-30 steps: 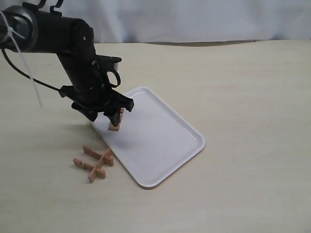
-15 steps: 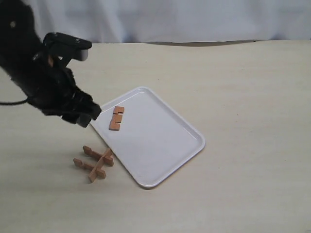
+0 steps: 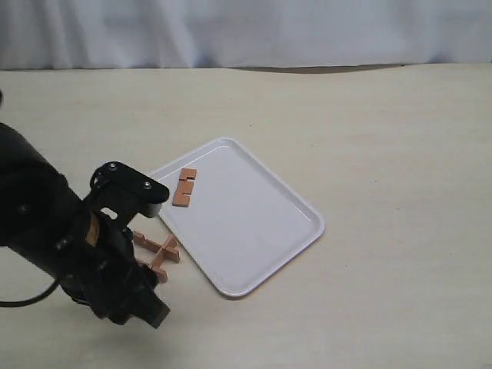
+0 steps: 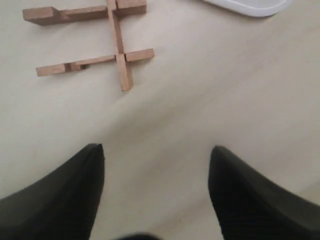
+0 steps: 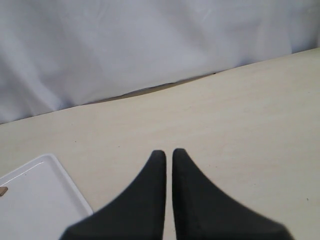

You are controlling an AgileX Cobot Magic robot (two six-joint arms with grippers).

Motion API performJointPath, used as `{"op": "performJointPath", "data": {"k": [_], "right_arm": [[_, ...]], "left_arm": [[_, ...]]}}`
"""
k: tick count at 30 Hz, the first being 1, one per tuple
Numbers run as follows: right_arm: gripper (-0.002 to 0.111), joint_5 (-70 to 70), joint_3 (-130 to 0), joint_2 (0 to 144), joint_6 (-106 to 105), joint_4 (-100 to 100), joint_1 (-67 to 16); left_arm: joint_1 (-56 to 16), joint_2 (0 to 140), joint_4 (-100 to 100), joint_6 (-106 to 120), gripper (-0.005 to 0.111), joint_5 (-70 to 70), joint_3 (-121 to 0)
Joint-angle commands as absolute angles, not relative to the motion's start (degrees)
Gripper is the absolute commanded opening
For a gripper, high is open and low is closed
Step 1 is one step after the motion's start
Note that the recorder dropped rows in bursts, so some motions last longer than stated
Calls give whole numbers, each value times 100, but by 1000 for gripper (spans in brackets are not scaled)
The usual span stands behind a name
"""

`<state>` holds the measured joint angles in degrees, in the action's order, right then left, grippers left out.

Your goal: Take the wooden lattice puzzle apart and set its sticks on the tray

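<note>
The white tray (image 3: 261,231) lies mid-table with one reddish-brown stick (image 3: 184,187) flat in its far-left corner. What is left of the lattice puzzle (image 3: 163,249) is three sticks still crossed; it sits on the table just off the tray's left edge, partly covered by my left arm (image 3: 69,246). The left wrist view shows that puzzle (image 4: 117,47) beyond my left gripper (image 4: 157,150), which is open and empty over bare table. My right gripper (image 5: 169,152) is shut on nothing, away from the tray (image 5: 35,200), and is out of the exterior view.
A pale curtain (image 3: 246,31) closes off the far edge of the beige table (image 3: 400,154). A corner of the tray (image 4: 250,5) shows past the puzzle in the left wrist view.
My left gripper let go of a stick on the tray. The arm then swung back to the front left, beside the remaining puzzle.
</note>
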<state>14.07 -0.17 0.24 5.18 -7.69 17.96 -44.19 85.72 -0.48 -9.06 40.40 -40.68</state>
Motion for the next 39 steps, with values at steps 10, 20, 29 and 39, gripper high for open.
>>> {"op": "performJointPath", "data": {"k": [10, 20, 29, 39], "right_arm": [[4, 1404, 0, 0, 514, -729, 1780], [4, 1404, 0, 0, 514, -729, 1780], [4, 1404, 0, 0, 514, -729, 1780], [4, 1404, 0, 0, 514, -729, 1780]], "left_arm": [[-4753, 9718, 1239, -2409, 58, 3064, -4077], [-4736, 9730, 1282, -2423, 52, 2717, -4077], [-4722, 9730, 1452, -2427, 43, 2709, -4077], [-4331, 9730, 1347, -2579, 43, 2605, -4077]]}}
